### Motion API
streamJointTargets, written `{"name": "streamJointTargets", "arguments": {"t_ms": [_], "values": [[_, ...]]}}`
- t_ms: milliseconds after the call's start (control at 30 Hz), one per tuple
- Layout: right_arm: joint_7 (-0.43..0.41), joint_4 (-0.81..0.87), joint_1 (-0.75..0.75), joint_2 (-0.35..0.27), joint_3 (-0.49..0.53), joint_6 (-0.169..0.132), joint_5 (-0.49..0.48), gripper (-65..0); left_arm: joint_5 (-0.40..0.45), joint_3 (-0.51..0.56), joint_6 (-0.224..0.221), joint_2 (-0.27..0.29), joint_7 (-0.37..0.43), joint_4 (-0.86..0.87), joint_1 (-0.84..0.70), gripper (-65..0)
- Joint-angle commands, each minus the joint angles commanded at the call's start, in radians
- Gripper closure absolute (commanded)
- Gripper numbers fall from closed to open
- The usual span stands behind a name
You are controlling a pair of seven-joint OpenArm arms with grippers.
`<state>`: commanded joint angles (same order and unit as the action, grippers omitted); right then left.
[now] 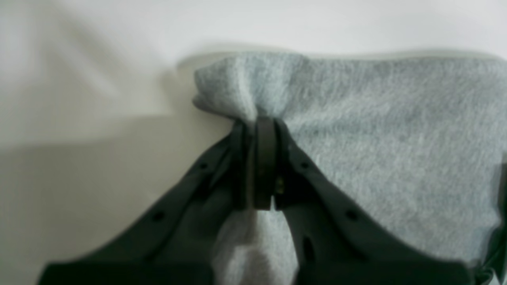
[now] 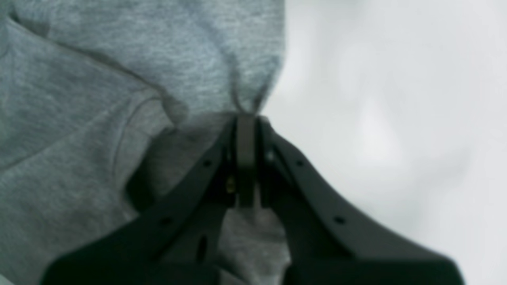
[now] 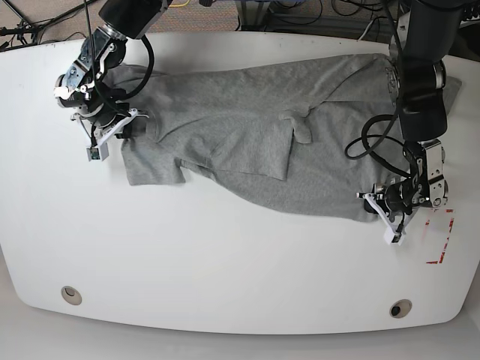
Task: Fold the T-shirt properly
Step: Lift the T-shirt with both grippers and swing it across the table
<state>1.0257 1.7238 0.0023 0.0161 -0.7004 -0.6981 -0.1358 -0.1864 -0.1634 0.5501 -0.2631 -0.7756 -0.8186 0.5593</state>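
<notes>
The desk (image 3: 225,285), white and oval-cornered, carries everything, and the T-shirt (image 3: 247,135) sprawls across its upper half, running from about ten o'clock to three o'clock in the base view. The grey cloth lies rumpled and part-doubled, with one flap turned over near its middle and a sleeve-like tab jutting toward seven o'clock, so the folding looks only begun.

Both arms work the shirt's outer ends, most likely so the cloth can be drawn taut or carried over in one sweep. The right hand (image 3: 112,127) sits at nine o'clock of the garment, at its edge. Its wrist view shows the jaws pressed tight together with a pinch of grey fabric bunched between them (creases radiate from the grip toward twelve o'clock). The left hand (image 3: 386,206) sits at the shirt's four o'clock corner, near the red marks (image 3: 442,240) on the desk. Its jaws are likewise closed hard on a gathered corner of cloth, which puckers above the tips while the rest spreads toward three o'clock.

In each case the shirt lies ahead of the hand and between its jaws, not merely beside them.
</notes>
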Motion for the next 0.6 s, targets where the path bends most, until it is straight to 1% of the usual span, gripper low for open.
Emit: {"name": "streamJointTargets", "arguments": {"t_ms": [333,500,600], "values": [[0.002,0.035,0.002,0.000,0.000,0.000,0.000,0.0,0.000,0.000,-0.002,0.000,-0.115,-0.226,-0.069,0.0],[0.002,0.037,0.015,0.000,0.000,0.000,0.000,0.0,0.000,-0.002,-0.003,0.002,-0.153,-0.344,-0.094,0.0],[0.005,0.038,0.040,-0.003,0.002,0.000,0.000,0.0,0.000,-0.003,-0.003,0.002,-0.195,-0.410,-0.092,0.0]]}}
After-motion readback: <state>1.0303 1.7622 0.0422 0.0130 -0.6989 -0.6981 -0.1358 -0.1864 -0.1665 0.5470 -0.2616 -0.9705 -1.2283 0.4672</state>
